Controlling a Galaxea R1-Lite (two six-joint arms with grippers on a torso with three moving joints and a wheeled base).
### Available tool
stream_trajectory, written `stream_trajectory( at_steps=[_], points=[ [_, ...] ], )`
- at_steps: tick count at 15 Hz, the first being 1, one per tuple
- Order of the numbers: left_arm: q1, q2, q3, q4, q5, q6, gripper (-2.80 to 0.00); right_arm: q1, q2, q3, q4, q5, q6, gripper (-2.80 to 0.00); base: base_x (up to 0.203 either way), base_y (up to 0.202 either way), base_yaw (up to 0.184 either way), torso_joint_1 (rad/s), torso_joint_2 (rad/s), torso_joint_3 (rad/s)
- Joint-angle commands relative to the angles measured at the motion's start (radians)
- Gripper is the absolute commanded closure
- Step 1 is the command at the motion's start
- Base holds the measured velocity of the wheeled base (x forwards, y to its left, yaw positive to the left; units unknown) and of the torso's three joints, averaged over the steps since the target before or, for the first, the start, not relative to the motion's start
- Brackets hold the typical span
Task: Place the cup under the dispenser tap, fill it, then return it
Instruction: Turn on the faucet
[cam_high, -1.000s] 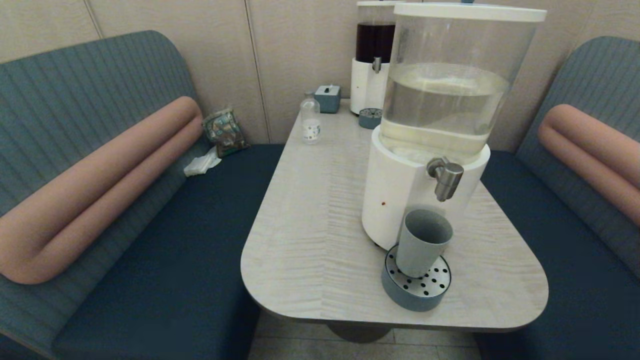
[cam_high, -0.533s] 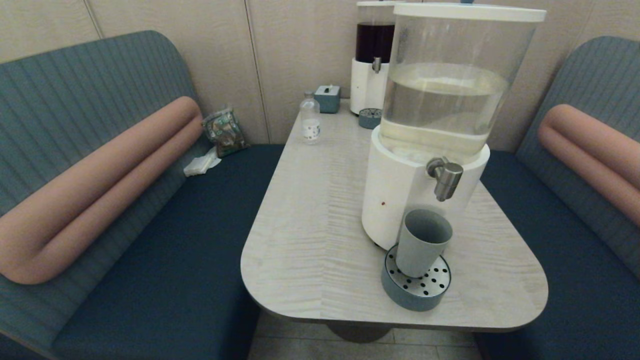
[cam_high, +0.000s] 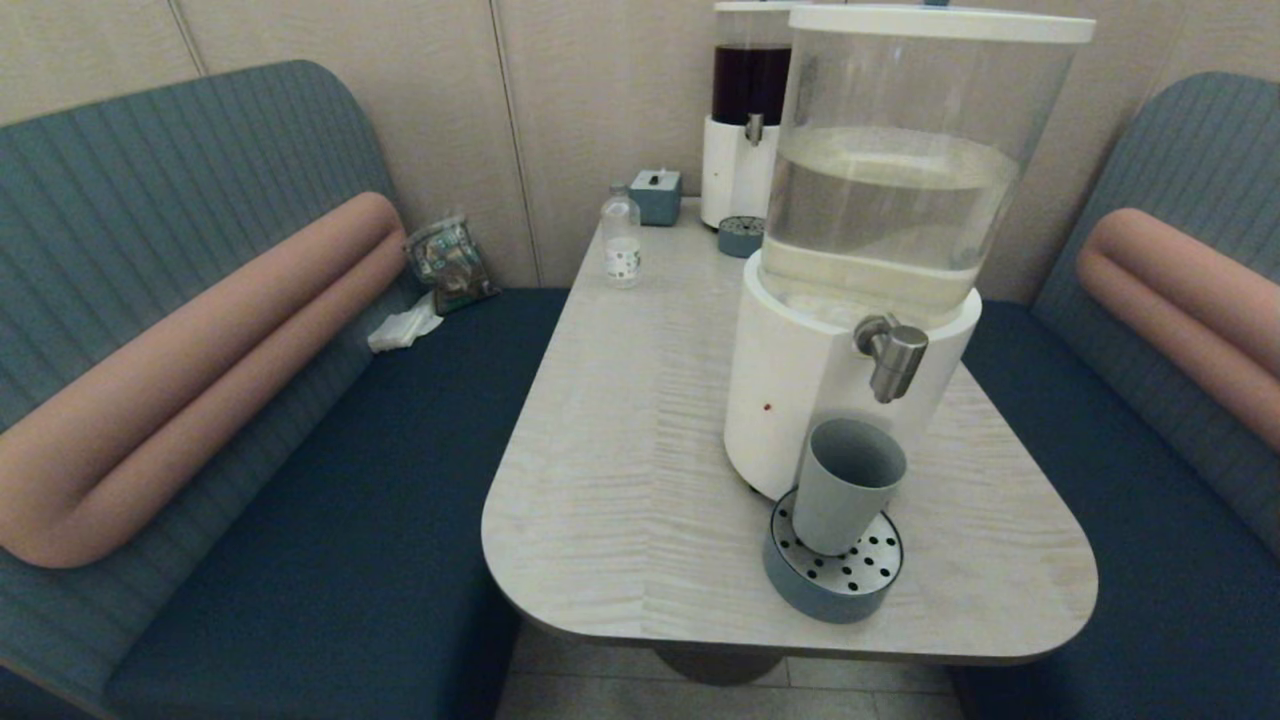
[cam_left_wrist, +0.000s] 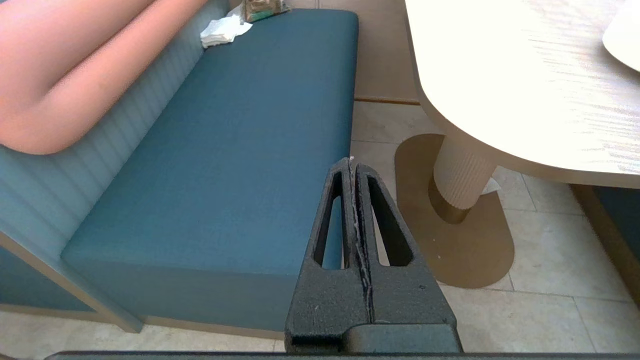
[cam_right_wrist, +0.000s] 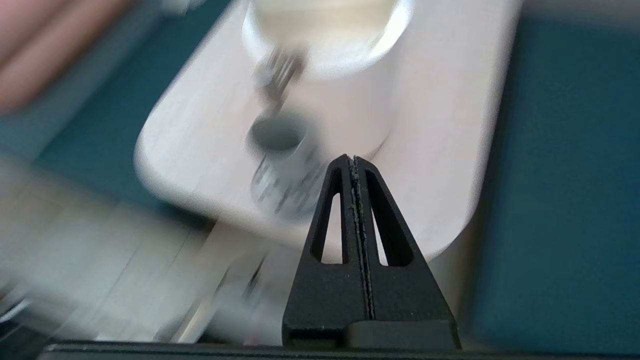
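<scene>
The grey-green cup stands upright on the round blue-grey drip tray, below and slightly left of the steel dispenser tap of the big clear-tank dispenser. Neither arm shows in the head view. My right gripper is shut and empty, off the table's near edge, with the cup and the tap ahead of it. Low beside the bench seat, off the table's left side, my left gripper is shut with nothing in it.
The wooden table also carries a small clear bottle, a blue-grey box, a dark-liquid dispenser and a second small tray. Blue benches flank the table. Its pedestal stands on the tiled floor.
Cup, tray and dispenser have not moved in the head view. The blurred right wrist view suggests that arm is moving.
</scene>
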Motion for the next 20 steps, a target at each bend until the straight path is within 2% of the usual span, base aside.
stream_trajectory(
  at_steps=[1,2,3,4,5,7,12,16,20],
  points=[
    [0.000,0.004,0.000,0.000,0.000,-0.001,0.00,0.048,0.256,-0.211,0.293,0.010,0.002,0.00,0.000,0.000,0.000,0.000,0.00,0.000],
    [0.000,0.003,0.000,-0.001,0.000,-0.001,0.00,0.077,0.333,-0.296,0.397,0.016,0.001,0.00,0.000,0.000,0.000,0.000,0.00,0.000],
    [0.000,0.003,0.000,0.000,0.000,-0.001,0.00,0.105,0.383,-0.336,0.444,0.020,-0.009,0.00,0.000,0.000,0.000,0.000,0.00,0.000],
    [0.000,0.003,0.000,-0.001,0.000,-0.001,0.00,0.125,0.405,-0.355,0.465,0.024,-0.025,0.00,0.000,0.000,0.000,0.000,0.00,0.000],
    [0.000,0.003,0.000,-0.001,0.000,-0.001,0.00,0.128,0.427,-0.355,0.455,0.025,-0.081,0.00,0.000,0.000,0.000,0.000,0.00,0.000],
    [-0.001,0.004,0.000,0.001,0.001,-0.001,0.00,0.137,0.468,-0.346,0.408,0.025,-0.145,0.00,0.000,0.000,0.000,0.000,0.00,0.000],
    [0.000,0.003,0.000,-0.001,0.000,-0.001,0.00,0.185,0.528,-0.271,0.200,-0.018,-0.211,0.00,0.000,0.000,0.000,0.000,0.00,0.000],
    [-0.001,0.003,0.000,-0.001,0.000,-0.001,0.00,0.233,0.573,-0.182,0.015,-0.089,-0.225,0.00,0.000,0.000,0.000,0.000,0.00,0.000],
    [0.000,0.004,0.000,0.001,0.000,-0.001,0.00,0.301,0.652,-0.203,-0.076,-0.145,-0.222,0.00,0.000,0.000,0.000,0.000,0.00,0.000]
  ],
)
